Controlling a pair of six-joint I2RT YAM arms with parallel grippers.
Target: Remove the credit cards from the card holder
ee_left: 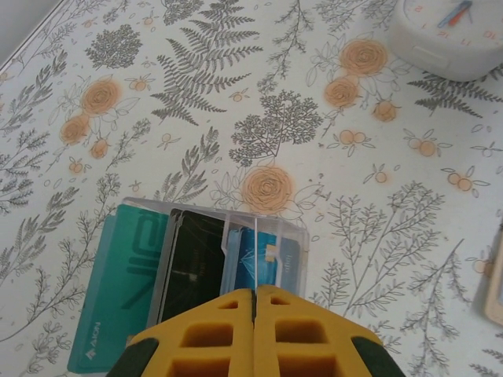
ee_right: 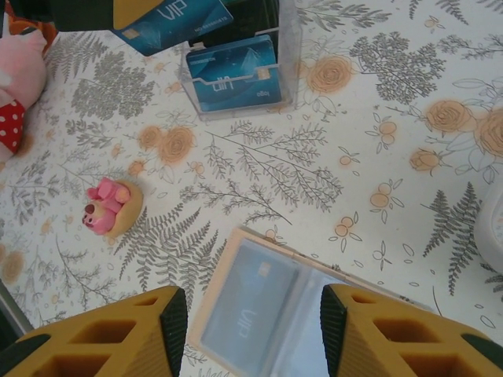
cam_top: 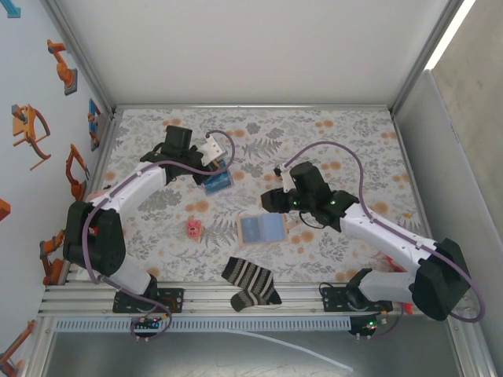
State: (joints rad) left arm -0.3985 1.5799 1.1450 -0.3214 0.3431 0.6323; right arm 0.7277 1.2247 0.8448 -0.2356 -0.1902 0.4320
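A: So, left gripper (ee_left: 255, 302)?
B: Closed tight on a blue VIP card (ee_right: 174, 17), held over the clear box (ee_right: 289, 47). In the left wrist view that card is edge-on, a thin line running out from between the fingers.
A: Box contents?
B: A second blue card (ee_right: 233, 72), a dark card (ee_left: 192, 263) and a teal card (ee_left: 118, 290), side by side.
A: Right gripper (ee_right: 251, 314)?
B: Jaws apart, nothing held. It hangs above the card holder (cam_top: 261, 229). Can't tell the clearance.
A: Holder position?
B: Front centre of the floral table (cam_top: 346, 133), between the arms, lying open and flat. One pale card (ee_right: 240, 322) marked VIP sits in one half of it.
A: Neighbours?
B: Pink toy (ee_right: 104, 206) near its left side, not touching. Striped sock (cam_top: 250, 283) at the near edge. White clock (ee_left: 448, 35) beneath the right gripper.
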